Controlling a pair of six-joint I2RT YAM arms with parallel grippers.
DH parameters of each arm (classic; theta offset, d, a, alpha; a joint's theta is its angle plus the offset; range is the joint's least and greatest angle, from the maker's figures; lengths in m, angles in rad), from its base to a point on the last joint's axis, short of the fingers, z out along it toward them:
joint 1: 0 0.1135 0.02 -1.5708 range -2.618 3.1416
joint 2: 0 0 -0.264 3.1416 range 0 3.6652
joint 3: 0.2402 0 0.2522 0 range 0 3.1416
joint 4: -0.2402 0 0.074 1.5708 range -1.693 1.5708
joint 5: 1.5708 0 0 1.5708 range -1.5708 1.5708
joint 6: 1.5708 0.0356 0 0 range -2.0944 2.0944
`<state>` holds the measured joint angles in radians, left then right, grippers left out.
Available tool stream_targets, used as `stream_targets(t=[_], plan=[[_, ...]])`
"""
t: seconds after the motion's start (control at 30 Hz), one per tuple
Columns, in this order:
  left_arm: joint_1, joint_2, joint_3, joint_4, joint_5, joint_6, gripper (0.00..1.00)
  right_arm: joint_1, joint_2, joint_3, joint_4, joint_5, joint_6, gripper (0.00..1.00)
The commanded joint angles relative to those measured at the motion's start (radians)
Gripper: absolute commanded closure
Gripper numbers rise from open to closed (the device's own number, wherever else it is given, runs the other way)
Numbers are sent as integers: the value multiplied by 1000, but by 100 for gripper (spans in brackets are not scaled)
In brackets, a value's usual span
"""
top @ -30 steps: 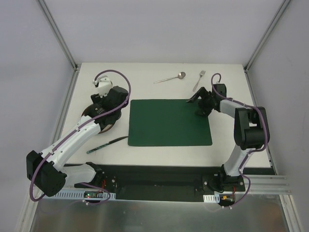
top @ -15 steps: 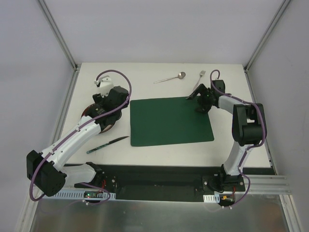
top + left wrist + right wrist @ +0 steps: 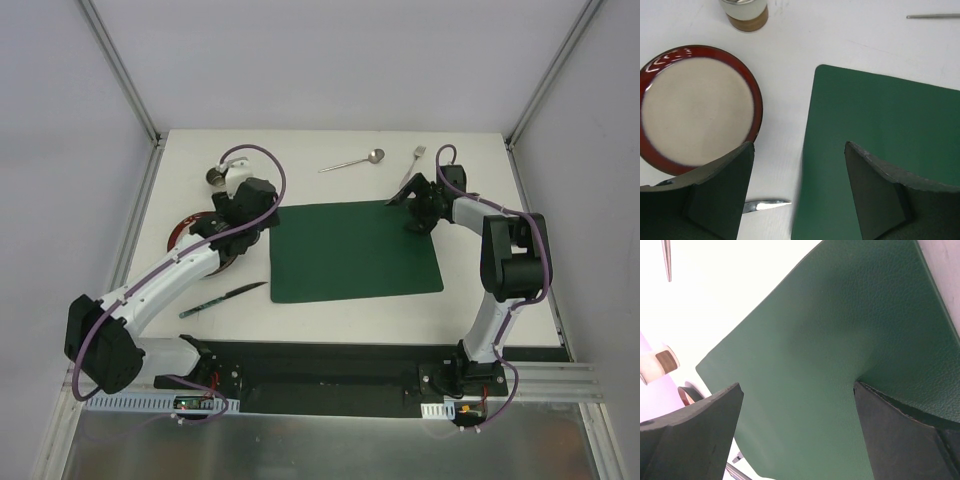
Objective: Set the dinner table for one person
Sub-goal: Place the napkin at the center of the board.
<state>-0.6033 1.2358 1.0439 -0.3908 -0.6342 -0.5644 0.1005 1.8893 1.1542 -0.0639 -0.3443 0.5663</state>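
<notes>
The dinner table [image 3: 290,165] is a white top carrying a dark green placemat [image 3: 355,250] at its middle. A red-rimmed cream plate [image 3: 695,107] lies left of the mat, partly under my left arm. My left gripper [image 3: 262,215] hangs open over the strip between plate and mat, nothing between its fingers [image 3: 725,170]. My right gripper [image 3: 405,213] stands open low over the mat's far right corner, one finger [image 3: 890,410] at the mat's surface. The placemat [image 3: 830,355] fills that wrist view.
A cup [image 3: 215,177] with a brown band stands beyond the plate. A knife [image 3: 222,298] lies near the mat's near left corner. A spoon [image 3: 350,162] and a fork [image 3: 412,165] lie beyond the mat. Metal rails edge the table.
My left arm swung right and farther out, uncovering the cup and more of the plate. Early on, the right gripper moved slightly farther out and the mat turned a little with it.
</notes>
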Motion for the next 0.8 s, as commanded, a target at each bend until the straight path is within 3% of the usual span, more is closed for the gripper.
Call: stream_targets(t=[0.0,0.33,0.77], plan=[[-9,76,13,53,106,20,28,1,18,-19,4,67,-3,4],[-13,109,7,132,217,18,28,8,-140,-53,0,31,-6,4],[-18,290,50,213,344,32,28,47,-590,-203,-25,85,-135,4]])
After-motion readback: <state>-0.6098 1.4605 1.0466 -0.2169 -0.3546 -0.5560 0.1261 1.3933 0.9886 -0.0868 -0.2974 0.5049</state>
